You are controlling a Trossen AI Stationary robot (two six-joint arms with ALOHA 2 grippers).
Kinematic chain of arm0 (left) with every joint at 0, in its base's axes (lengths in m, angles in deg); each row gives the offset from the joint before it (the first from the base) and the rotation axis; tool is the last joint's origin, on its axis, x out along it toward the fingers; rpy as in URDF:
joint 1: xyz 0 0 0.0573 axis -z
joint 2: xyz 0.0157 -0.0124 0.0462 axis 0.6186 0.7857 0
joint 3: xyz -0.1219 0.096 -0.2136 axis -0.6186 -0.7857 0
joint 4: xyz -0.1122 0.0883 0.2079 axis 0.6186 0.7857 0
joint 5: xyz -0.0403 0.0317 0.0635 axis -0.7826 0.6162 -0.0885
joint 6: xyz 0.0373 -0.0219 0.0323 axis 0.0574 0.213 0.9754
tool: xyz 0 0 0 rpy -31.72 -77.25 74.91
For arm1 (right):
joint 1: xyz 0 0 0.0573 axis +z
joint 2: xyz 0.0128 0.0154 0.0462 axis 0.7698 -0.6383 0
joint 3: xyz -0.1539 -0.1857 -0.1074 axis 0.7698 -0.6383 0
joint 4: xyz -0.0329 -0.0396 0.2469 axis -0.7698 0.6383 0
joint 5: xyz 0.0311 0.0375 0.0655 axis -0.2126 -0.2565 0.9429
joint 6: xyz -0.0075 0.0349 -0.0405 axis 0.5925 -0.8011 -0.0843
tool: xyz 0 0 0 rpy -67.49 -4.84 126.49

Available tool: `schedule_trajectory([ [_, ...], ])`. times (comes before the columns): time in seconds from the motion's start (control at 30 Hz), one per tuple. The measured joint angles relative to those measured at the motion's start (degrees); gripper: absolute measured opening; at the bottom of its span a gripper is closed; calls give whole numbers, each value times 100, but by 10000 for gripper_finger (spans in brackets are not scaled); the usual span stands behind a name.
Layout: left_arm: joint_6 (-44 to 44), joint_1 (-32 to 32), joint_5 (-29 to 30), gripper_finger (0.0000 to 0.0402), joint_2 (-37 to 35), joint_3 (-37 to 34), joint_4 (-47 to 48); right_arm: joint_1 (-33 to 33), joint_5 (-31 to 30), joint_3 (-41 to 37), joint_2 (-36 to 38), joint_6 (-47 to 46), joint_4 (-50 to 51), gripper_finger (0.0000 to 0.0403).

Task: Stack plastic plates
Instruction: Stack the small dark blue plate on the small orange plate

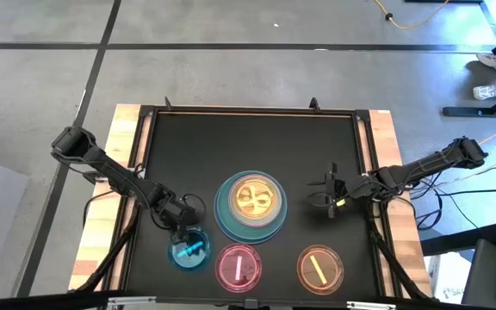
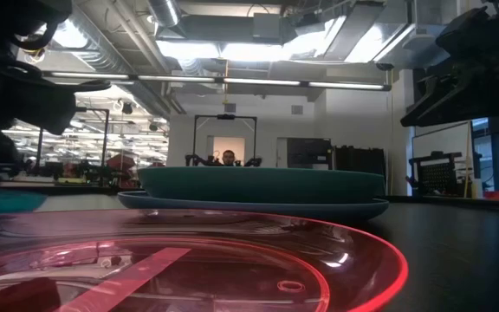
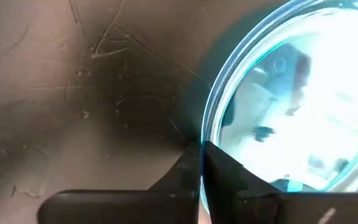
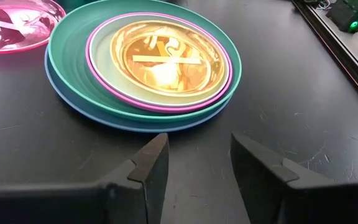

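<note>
The left gripper [image 1: 188, 226] has its jaws pinched on the rim of the blue dish [image 1: 189, 250], lower left; that thin grip could slip. The right gripper [image 1: 328, 200] waits with its jaws apart.

The far half of the black table [image 1: 257, 142] lies bare, giving wide free passage. The plate stack [image 1: 250, 207] fills the middle. Along the near edge the blue dish [image 1: 189, 250], pink dish [image 1: 239, 266] and orange dish [image 1: 319, 267] sit in a row, with only narrow gaps between the blue and pink ones. The left gripper [image 1: 184, 226] blocks the blue dish's far rim. Right of the stack, bare table separates it from the spread right gripper [image 4: 194, 165].
</note>
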Motion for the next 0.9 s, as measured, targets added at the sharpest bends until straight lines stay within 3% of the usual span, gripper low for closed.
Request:
schedule_trajectory([
  [0.23, 79, -137, 18, 1, -117, 32, 43, 0, -179, 0, 0, 95, -1, 165],
  [0.57, 440, -516, 256, 1, -856, 490, 35, 2, -190, 0, 0, 114, -4, 165],
  [0.77, 1061, -853, 1341, 0, -1064, 885, -37, 2, -188, 0, 0, 114, -2, 165],
  [0.9, 1130, -1106, 2098, 0, -1058, 939, -620, 0, -188, 0, 0, 114, -2, 165],
])
